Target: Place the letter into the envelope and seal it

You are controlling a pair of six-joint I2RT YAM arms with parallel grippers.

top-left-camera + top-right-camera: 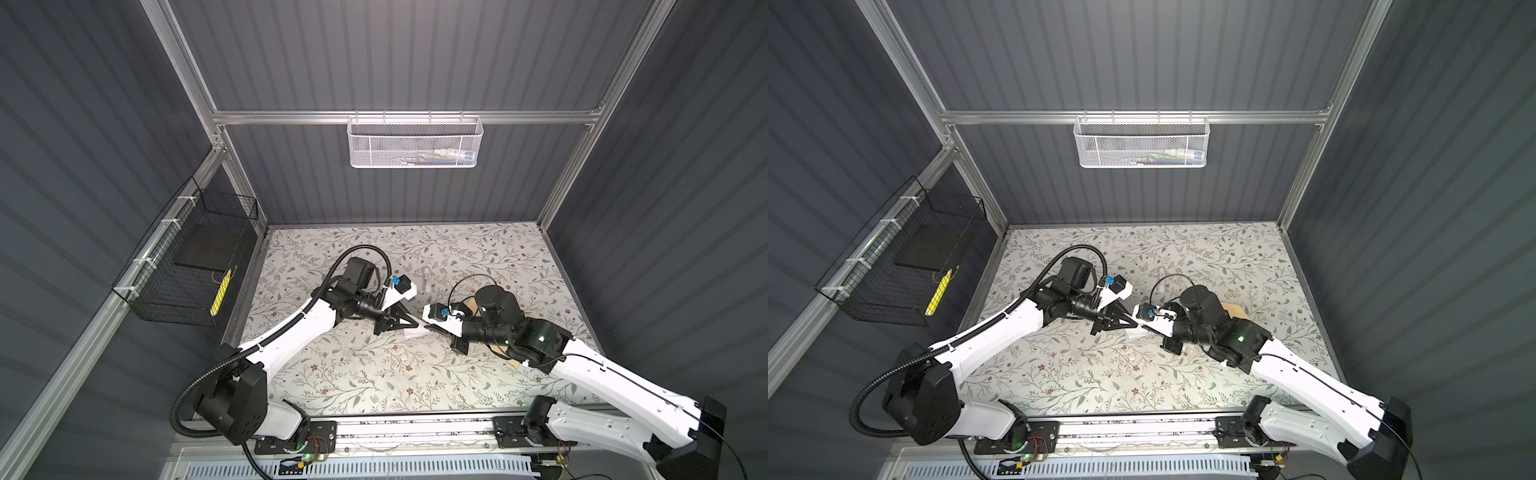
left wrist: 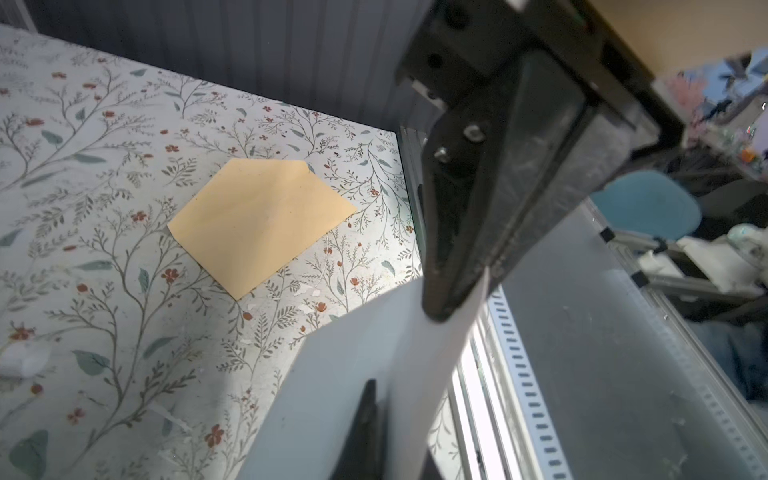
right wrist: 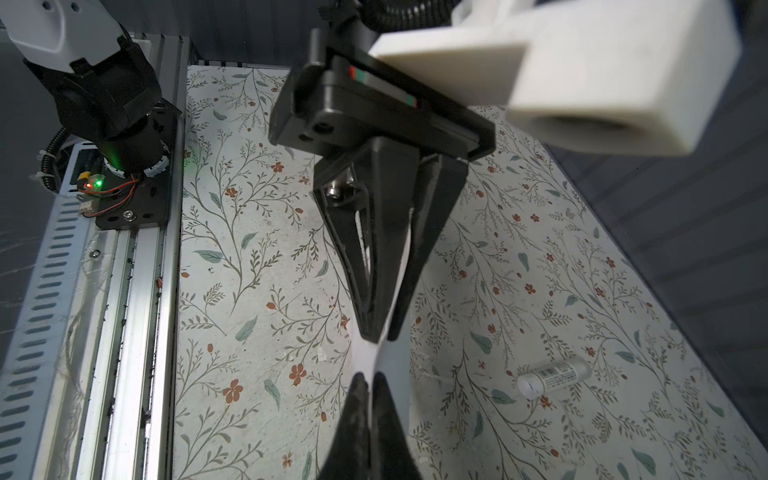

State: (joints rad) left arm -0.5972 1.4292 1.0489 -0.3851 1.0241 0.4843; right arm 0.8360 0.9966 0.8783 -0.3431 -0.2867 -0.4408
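left end effector [image 3: 376, 330]: angled inward, clamped on letter [image 2: 353, 374]
right end effector [image 3: 368, 384]: facing it, pinched same letter
envelope [image 1: 1236, 311]: in both top views, mostly behind right arm

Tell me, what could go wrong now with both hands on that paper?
Both the left hand and the right hand pinch the letter in mid-air; pulling apart could tear or crease it. The envelope lies loose on the table, nothing holding it, so it might slide when the letter is pushed in.
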